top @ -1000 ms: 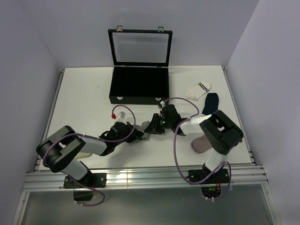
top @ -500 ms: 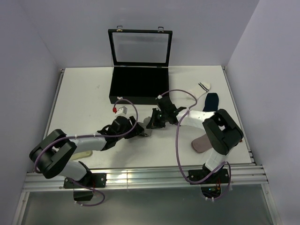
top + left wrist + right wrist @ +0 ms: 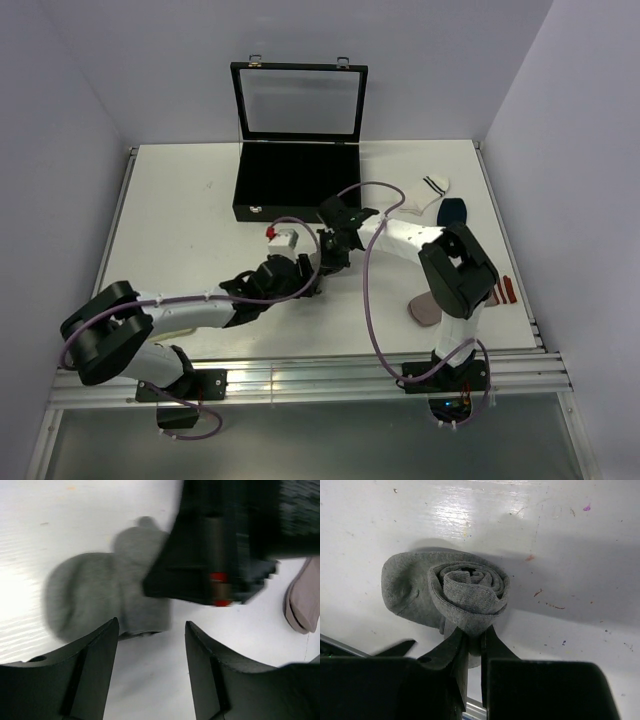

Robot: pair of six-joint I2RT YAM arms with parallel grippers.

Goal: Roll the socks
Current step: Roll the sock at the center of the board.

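A grey sock lies on the white table, rolled into a spiral with its toe end spread flat to the left. My right gripper is shut on the near edge of the roll. In the top view, the right gripper is near the table's middle. My left gripper is open just short of the same grey sock, with nothing between its fingers. From above, the left gripper sits close beside the right one. A white sock with black stripes and a navy sock lie at the back right.
A black case with its lid up stands at the back centre. A beige sock lies by the right arm's base and also shows as the beige sock in the left wrist view. A pale item lies under the left arm.
My left gripper has opened and let go of the grey sock. My right gripper has closed on the roll, and its arm has swung toward the back left.
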